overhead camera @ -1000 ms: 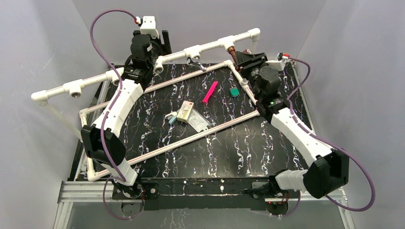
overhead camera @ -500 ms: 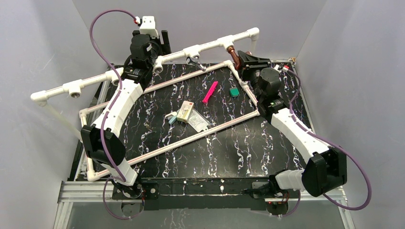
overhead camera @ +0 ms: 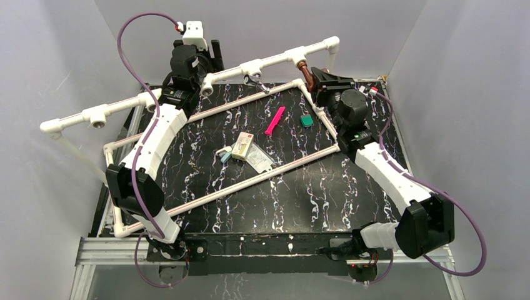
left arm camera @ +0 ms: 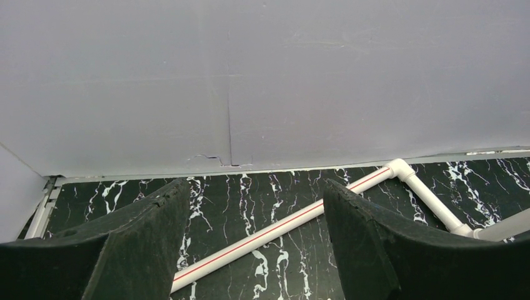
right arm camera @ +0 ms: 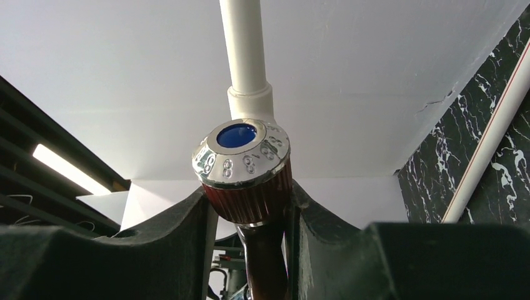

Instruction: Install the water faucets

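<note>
The reddish-brown faucet (overhead camera: 304,70) hangs from the white pipe rail (overhead camera: 275,60) at the back right. My right gripper (overhead camera: 315,78) is shut on it. In the right wrist view the two dark fingers clamp its ribbed red knob (right arm camera: 250,195), which has a chrome cap with a blue centre, under a white pipe (right arm camera: 245,44). The silver faucet (overhead camera: 255,80) hangs from the rail's middle tee. My left gripper (overhead camera: 212,57) is open and empty at the back left, behind the rail. In its wrist view (left arm camera: 250,244) only the marbled table and a red-striped pipe (left arm camera: 294,224) show between its fingers.
A rectangular white pipe frame (overhead camera: 206,199) lies on the black marbled table (overhead camera: 300,206). Inside it lie a pink strip (overhead camera: 274,120), a small green piece (overhead camera: 306,120), a small box (overhead camera: 242,146) and a clear packet (overhead camera: 260,160). Two more open tees (overhead camera: 99,119) sit along the rail's left part.
My right gripper turned with the reddish-brown faucet at the rail between one second and half a second ago. Since then it has barely moved. The left arm is still.
</note>
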Controlling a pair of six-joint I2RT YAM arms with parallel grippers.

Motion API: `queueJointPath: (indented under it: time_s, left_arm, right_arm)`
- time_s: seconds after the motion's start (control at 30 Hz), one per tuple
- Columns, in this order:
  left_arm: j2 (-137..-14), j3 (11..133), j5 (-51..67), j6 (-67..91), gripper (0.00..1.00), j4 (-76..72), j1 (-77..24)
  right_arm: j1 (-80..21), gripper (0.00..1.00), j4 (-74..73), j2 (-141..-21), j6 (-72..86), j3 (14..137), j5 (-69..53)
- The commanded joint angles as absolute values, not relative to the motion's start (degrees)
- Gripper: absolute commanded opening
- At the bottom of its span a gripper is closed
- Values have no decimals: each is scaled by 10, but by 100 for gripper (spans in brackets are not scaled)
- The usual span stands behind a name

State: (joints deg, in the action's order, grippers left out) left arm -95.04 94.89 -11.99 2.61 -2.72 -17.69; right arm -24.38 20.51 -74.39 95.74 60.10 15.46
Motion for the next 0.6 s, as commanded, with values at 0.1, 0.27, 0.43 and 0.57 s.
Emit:
queueJointPath:
  time_s: [0.1, 0.27, 0.43, 0.57]
  left_arm:
    - [-970, 907, -98, 25, 75, 102, -189]
    - [-968, 906, -98, 25, 75, 103, -189]
    - [-967, 905, -99, 25, 75, 103, -189]
    - [-967, 904, -98, 25, 75, 102, -189]
  right_arm:
    - [-268, 60, 235, -727, 929, 566, 91]
    - [-267, 72, 268, -714, 910, 547, 88]
    - [-266, 78, 269, -686, 875, 539, 91]
    - [-266, 81, 263, -661, 837, 534, 89]
